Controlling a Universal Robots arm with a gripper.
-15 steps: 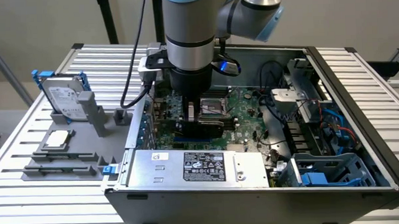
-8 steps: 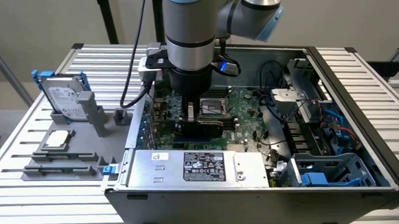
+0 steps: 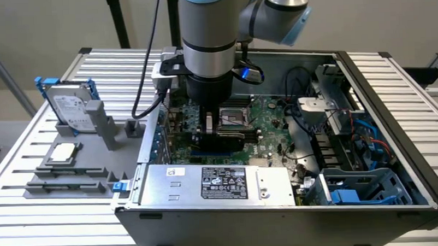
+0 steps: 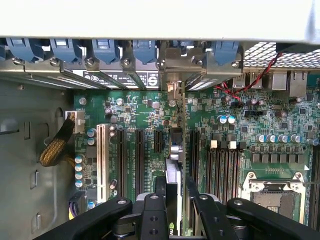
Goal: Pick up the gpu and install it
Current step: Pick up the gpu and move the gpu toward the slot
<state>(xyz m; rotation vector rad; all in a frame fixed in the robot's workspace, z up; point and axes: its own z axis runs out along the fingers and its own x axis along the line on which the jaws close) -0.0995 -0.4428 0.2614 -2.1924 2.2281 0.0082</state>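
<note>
My gripper (image 3: 215,129) reaches down inside the open PC case, over the large green motherboard (image 3: 271,113). It is shut on the gpu (image 3: 232,138), which shows as a dark block under the fingers. In the wrist view the gpu (image 4: 173,167) stands edge-on between my two black fingers (image 4: 160,192), in line with a long black expansion slot (image 4: 194,150) area of the motherboard (image 4: 140,105). Its silver end bracket (image 4: 172,70) reaches up to the case's rear slot openings. How deep the card sits in the slot cannot be told.
A silver hard drive in a blue frame (image 3: 69,105) and a small chip (image 3: 63,153) rest on a grey fixture at the exterior view's left. The power supply (image 3: 214,183), a blue drive cage (image 3: 360,189) and loose cables (image 3: 336,127) crowd the case. Blue slot latches (image 4: 105,50) line the rear wall.
</note>
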